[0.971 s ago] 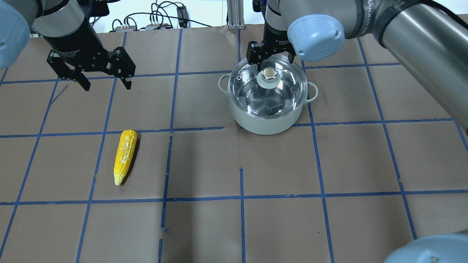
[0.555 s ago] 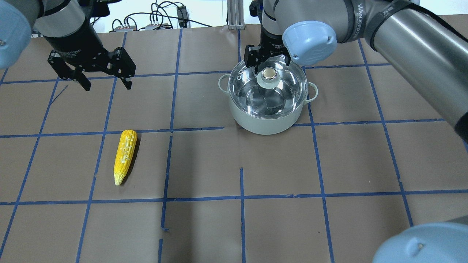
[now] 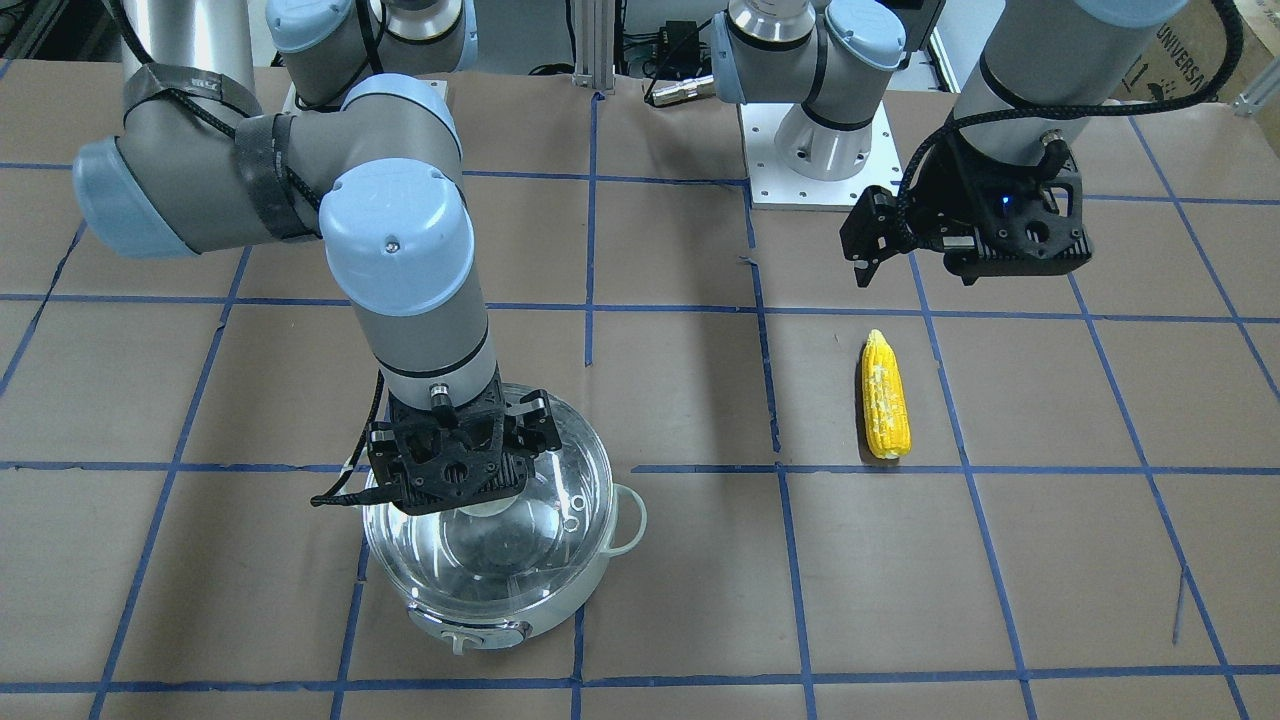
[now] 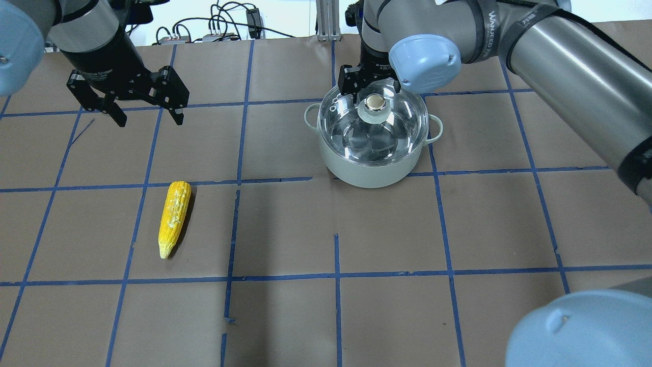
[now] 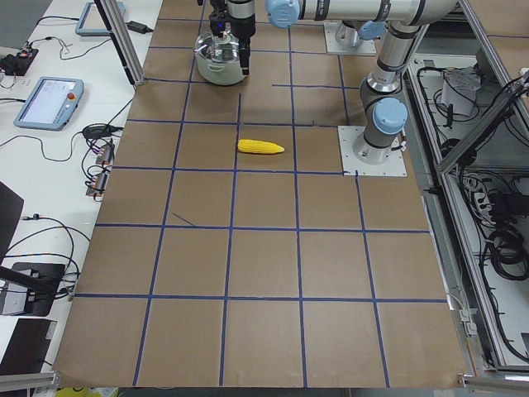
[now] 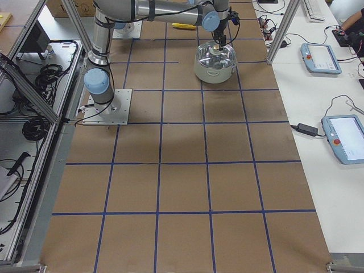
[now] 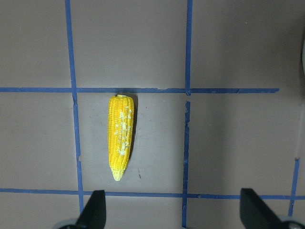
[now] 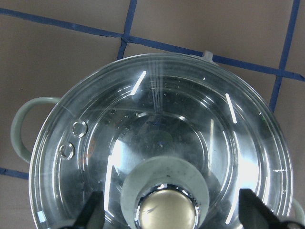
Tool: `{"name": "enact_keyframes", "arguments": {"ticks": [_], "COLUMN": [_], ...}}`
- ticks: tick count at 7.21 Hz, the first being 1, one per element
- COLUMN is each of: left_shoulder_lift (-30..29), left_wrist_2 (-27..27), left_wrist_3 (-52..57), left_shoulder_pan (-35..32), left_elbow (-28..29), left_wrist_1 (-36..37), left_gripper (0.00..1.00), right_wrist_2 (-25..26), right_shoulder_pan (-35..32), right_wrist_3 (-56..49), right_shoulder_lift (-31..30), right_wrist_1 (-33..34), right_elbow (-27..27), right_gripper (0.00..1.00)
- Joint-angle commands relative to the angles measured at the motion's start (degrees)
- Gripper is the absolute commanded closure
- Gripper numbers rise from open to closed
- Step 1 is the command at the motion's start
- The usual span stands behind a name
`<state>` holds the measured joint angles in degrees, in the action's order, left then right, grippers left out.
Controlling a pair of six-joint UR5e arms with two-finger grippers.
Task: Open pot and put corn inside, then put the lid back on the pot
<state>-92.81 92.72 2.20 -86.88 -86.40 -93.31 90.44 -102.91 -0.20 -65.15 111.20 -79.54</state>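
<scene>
The pot [image 4: 367, 171] stands at the back right of the table with the glass lid [image 4: 395, 132] on it. My right gripper [image 4: 375, 93] is open just above the lid's beige knob [image 8: 167, 213], one finger on each side, apart from it. The pot also shows in the front view [image 3: 500, 625] under my right gripper [image 3: 468, 498]. The corn [image 4: 174, 216] lies flat on the table at the left, tapered end toward the robot. My left gripper [image 4: 148, 120] is open and empty, hovering beyond the corn [image 7: 120, 136].
The table is brown paper with a blue tape grid [image 4: 336, 275]. Cables and a power block [image 4: 224, 25] lie past the back edge, beside an aluminium post [image 4: 326, 20]. The arm base plates [image 3: 820, 160] are on the robot's side.
My right arm has shifted a little to the left, bringing its open gripper more squarely around the lid knob. The left arm, corn and pot have not moved.
</scene>
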Motion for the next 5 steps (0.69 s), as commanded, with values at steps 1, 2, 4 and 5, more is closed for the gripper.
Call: {"name": "enact_keyframes", "arguments": {"ticks": [1, 2, 4, 5], "left_shoulder_lift": [0.0, 0.0, 0.0, 0.0], "left_wrist_2": [0.0, 0.0, 0.0, 0.0], "left_wrist_3": [0.0, 0.0, -0.1, -0.1], "left_shoulder_pan": [0.0, 0.0, 0.0, 0.0], "left_elbow": [0.0, 0.0, 0.0, 0.0], "left_wrist_1": [0.0, 0.0, -0.1, 0.0], "left_gripper": [0.00, 0.00, 0.00, 0.00], "right_wrist_2": [0.0, 0.0, -0.1, 0.0], "right_shoulder_pan": [0.0, 0.0, 0.0, 0.0], "right_wrist_3": [0.0, 0.0, 0.0, 0.0], "right_shoulder_lift": [0.6, 0.7, 0.8, 0.8], "right_wrist_1": [0.7, 0.7, 0.7, 0.6], "right_elbow": [-0.1, -0.3, -0.4, -0.4], "right_gripper": [0.01, 0.03, 0.18, 0.35]}}
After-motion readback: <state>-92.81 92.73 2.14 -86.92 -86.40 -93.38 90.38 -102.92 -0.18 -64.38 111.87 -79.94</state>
